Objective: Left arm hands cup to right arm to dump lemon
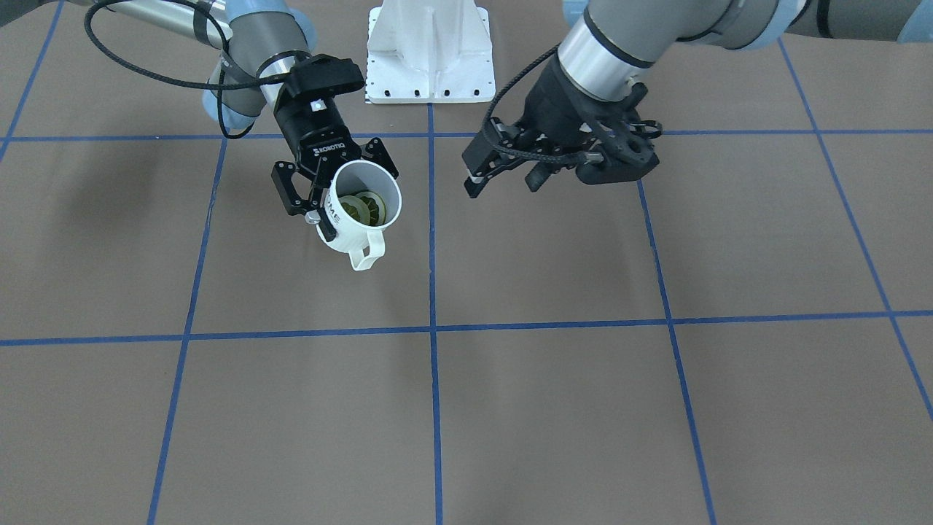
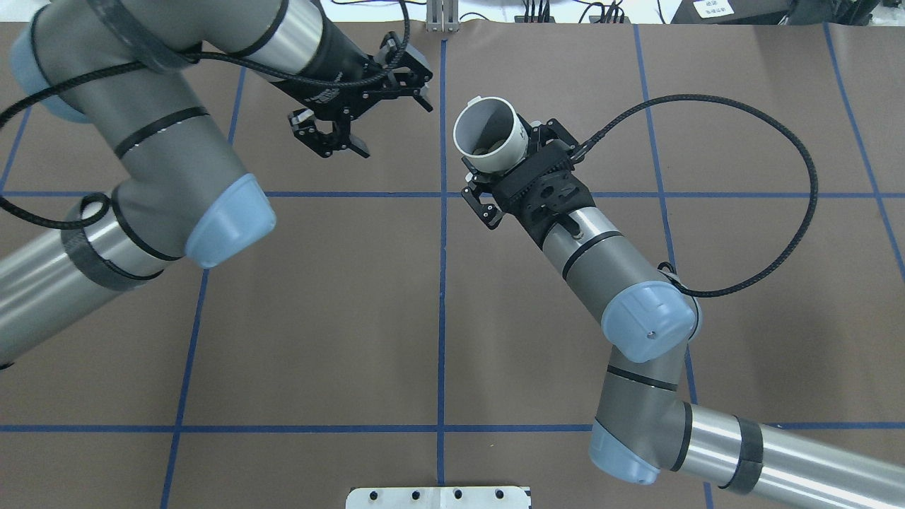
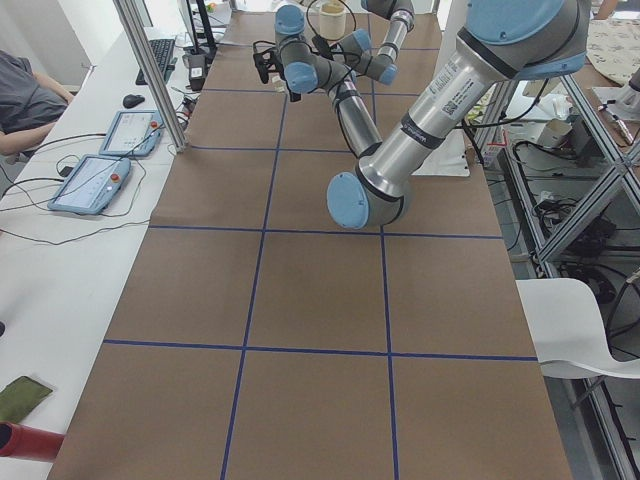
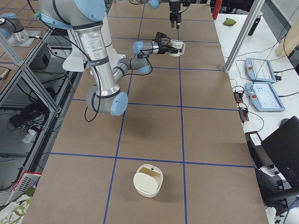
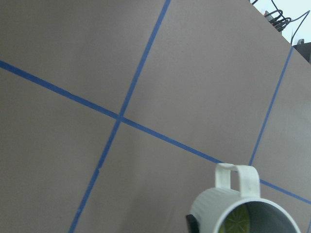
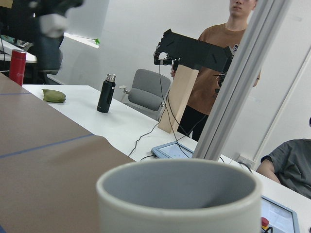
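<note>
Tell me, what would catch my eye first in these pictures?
A white cup with a yellow-green lemon inside is clamped in the jaws of the right arm, above the brown table and just left of the centre line in the front-facing view. Across that line, the thicker left arm holds its jaws open and empty.

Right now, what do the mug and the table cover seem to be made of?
The cup looks like glazed ceramic, perhaps hard plastic: smooth, white, printed lettering. The table cover looks like matte brown paper; blue tape lines cross it.
</note>
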Controlling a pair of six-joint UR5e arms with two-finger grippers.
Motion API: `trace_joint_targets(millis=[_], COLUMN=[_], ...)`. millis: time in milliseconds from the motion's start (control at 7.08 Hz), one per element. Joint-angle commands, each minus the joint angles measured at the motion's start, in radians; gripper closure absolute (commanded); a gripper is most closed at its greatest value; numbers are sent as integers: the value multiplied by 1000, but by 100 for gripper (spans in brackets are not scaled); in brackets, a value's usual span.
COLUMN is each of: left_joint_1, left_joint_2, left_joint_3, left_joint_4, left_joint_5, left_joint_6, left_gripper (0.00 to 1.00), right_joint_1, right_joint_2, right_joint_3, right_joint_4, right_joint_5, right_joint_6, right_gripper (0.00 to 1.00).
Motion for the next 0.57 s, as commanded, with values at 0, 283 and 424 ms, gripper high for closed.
trace_joint_targets(millis=[0, 283, 424], left_joint_1=[-78, -160, -206], left_joint_2=[69, 199, 266], left_joint_3=[-71, -75, -83], left_joint_4=[249, 271, 271], left_joint_5=[4, 7, 6], left_joint_6=[352, 690, 824], left_gripper=[0, 0, 0], right_joint_1=[58, 101, 121], right_joint_2=[-60, -118, -176], right_joint_3=[30, 54, 83], right_joint_4=[3, 3, 4], right_joint_5=[-12, 2, 6], right_joint_6=[62, 114, 172], right_gripper=[85, 98, 100])
